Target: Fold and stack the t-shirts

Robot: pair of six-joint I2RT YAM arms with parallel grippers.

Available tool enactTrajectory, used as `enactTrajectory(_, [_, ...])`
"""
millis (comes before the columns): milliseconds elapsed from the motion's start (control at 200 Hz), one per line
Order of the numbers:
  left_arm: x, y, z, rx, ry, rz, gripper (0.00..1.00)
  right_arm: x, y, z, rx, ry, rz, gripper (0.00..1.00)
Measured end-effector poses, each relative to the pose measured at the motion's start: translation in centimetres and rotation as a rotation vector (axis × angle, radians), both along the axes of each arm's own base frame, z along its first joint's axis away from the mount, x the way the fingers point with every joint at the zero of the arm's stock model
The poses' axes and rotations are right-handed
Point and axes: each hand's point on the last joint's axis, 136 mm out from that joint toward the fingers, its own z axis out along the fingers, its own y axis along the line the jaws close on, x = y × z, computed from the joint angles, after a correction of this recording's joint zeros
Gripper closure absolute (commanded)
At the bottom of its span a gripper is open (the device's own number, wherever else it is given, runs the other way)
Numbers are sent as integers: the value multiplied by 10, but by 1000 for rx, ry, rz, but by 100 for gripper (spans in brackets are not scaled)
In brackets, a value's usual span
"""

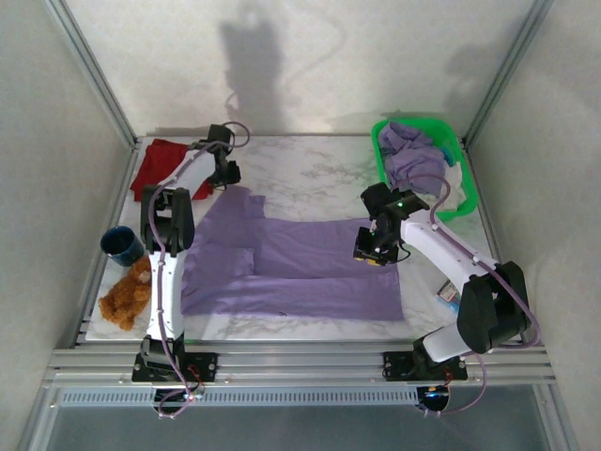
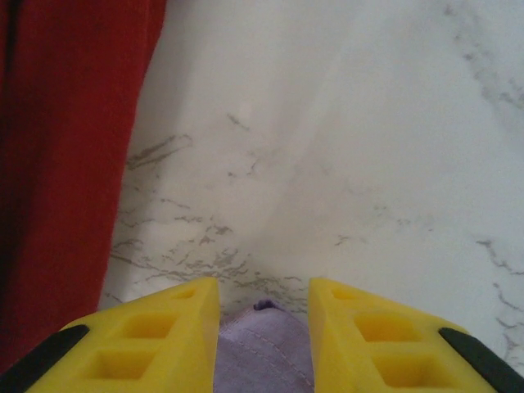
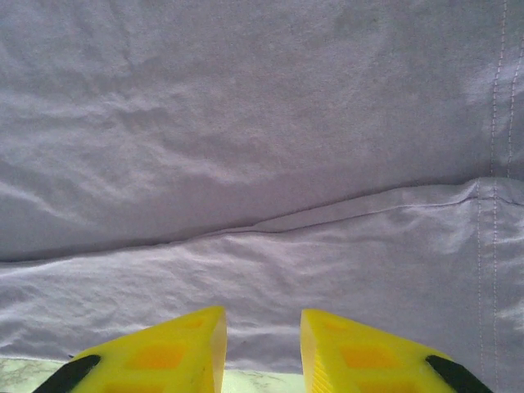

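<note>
Step in hand: folding the purple t-shirt (image 1: 300,268), spread flat across the centre of the table (image 1: 310,169). One side panel at about 8 o'clock already lies turned in over the body. My read: mid-fold, stacking not begun.

Red t-shirt (image 1: 160,164) sits folded at 10 o'clock, probably the base of the stack.

Left gripper (image 1: 228,178) is at the shirt's far left corner, roughly 11 o'clock. In the wrist view its fingers (image 2: 164,336) stand apart with a tip of purple cloth between them. I cannot tell whether it is pinched.

Right gripper (image 1: 371,249) is at the shirt's right edge, about 3 o'clock. Its jaws are parted over the hem and hold nothing.

Next move calls for both grippers to take firm hold of their edges and carry the cloth over evenly (thin jersey, likely to sag and crease).

Containers: green basket (image 1: 378,155) at 2 o'clock holds crumpled purple garments (image 1: 413,155), still unfolded. Blue cup (image 1: 122,246) at 9 o'clock, contents not visible.
</note>
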Motion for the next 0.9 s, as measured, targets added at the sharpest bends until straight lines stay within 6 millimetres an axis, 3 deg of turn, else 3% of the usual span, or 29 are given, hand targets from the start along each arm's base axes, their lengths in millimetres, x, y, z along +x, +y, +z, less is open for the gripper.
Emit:
enactTrajectory(90, [-3,-1,-4,5,12,-2,67,0,0,0,0,0,0,70])
enactTrajectory(175, [-3,-2,-7,10,17,-3,74,0,0,0,3,1,0,70])
enactTrajectory(355, [-4,-4,-10,21,20,-11,100,0,0,0,2,1,-1,70])
enactTrajectory(526, [-4,-4,-8,28,16,-10,100,2,-3,0,-13,-7,-9,70])
enactTrajectory(666, [-22,-3,-3,37,32,-10,100,8,-14,-1,-58,-33,-43,71])
enactTrajectory(776, [-46,-4,15,39,28,-14,100,23,-26,1,-109,-94,-108,72])
enactTrajectory(896, [-69,-9,47,29,-22,-18,100,43,-44,5,-196,-191,-181,73])
